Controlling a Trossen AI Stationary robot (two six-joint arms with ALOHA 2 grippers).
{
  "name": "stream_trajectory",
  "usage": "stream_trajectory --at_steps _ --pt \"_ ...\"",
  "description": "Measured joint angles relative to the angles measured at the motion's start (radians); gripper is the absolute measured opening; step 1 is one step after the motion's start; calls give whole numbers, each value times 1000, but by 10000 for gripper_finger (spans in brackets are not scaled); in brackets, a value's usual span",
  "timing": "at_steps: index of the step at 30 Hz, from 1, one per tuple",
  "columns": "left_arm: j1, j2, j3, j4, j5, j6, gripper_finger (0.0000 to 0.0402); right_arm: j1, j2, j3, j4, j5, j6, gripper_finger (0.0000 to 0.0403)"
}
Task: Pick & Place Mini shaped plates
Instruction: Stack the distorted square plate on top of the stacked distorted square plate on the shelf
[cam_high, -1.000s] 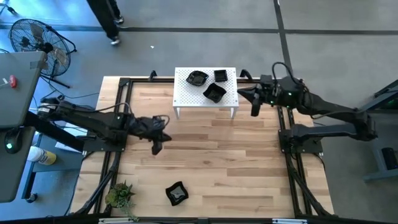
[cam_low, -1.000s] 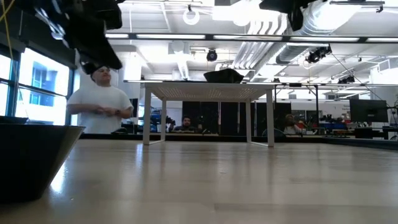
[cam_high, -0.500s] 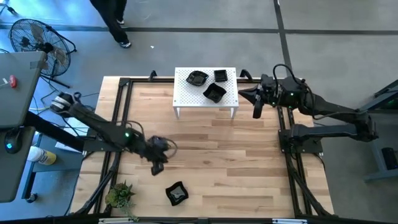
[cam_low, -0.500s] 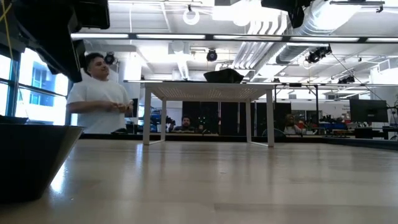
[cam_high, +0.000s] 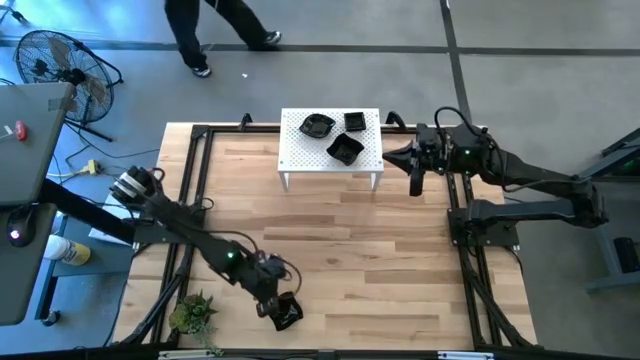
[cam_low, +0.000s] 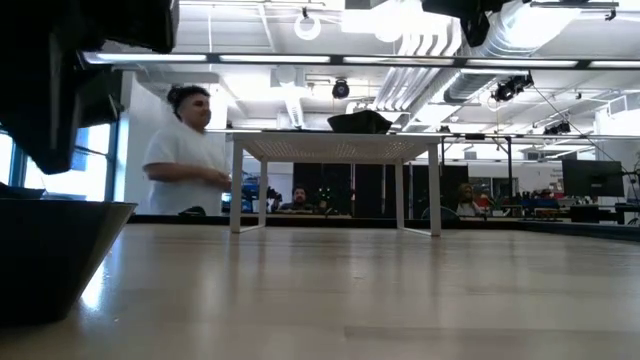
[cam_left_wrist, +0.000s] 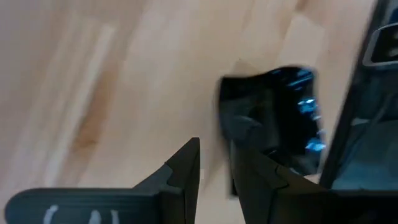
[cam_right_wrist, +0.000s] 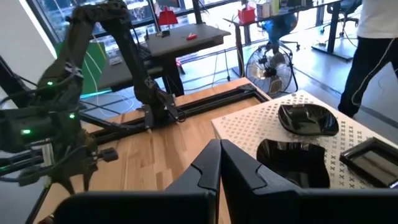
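Observation:
One glossy black mini plate (cam_high: 289, 314) rests on its base near the table's near edge; it fills the low view's left side (cam_low: 50, 255) and shows blurred in the left wrist view (cam_left_wrist: 273, 124). My left gripper (cam_high: 272, 300) (cam_left_wrist: 215, 149) hangs just above its left rim, fingers a narrow gap apart. Three more black plates (cam_high: 318, 125) (cam_high: 354, 121) (cam_high: 346, 149) sit on the white perforated rack (cam_high: 300, 155). My right gripper (cam_high: 415, 172) (cam_right_wrist: 220, 152) waits shut, in the air to the right of the rack.
A small green plant (cam_high: 193, 313) stands at the near left corner, close to the left arm. The white rack on short legs (cam_low: 335, 150) occupies the far middle. Black frame rails (cam_high: 195, 180) run along the table's sides. A person (cam_low: 185, 150) walks beyond the far edge.
My left gripper has swept from the table's left middle toward the near edge and come over the lone black plate. The plate has not moved. The person behind the table has walked to the right.

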Motion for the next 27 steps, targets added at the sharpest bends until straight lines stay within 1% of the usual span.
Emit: stream_trajectory --at_steps 6,11,20,23,27 --pt "-6 77 57 41 1 -6 88 0 0 0 -7 -8 -2 3" --pt "-6 100 58 27 39 -50 88 0 0 0 -22 -8 -21 4" --pt "-5 124 58 35 50 -73 86 0 0 0 -32 -8 -26 2" --pt "-5 136 56 19 65 -75 67 0 0 0 -33 -8 -26 4" --pt "-3 136 57 21 95 -76 13 -1 0 0 -33 -8 -38 3"
